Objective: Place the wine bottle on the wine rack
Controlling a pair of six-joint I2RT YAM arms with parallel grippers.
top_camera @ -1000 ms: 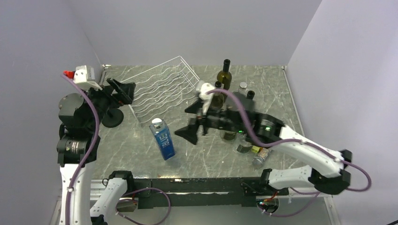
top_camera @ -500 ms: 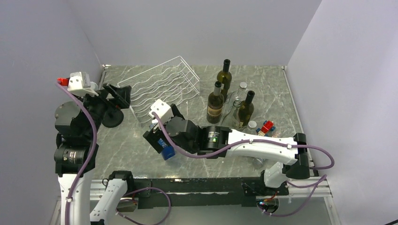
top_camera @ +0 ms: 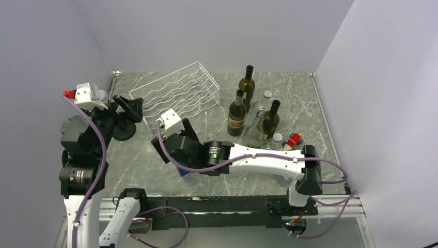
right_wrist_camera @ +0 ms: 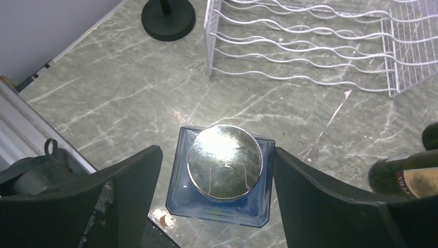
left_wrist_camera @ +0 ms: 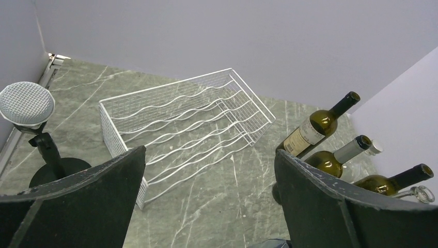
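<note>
Even, bright overhead light, soft shadows, glare on the silver cap (right_wrist_camera: 224, 161)

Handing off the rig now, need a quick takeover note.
Left gripper open, raised, holding nothing.
Right gripper open, jaws straddling the upright blue square bottle, no grip yet.
Wine rack empty, back left; three wine bottles stand upright to its right.
Done: nothing racked.
Left: grasp a wine bottle, probably the blue one, and lay it in a cradle.
</note>
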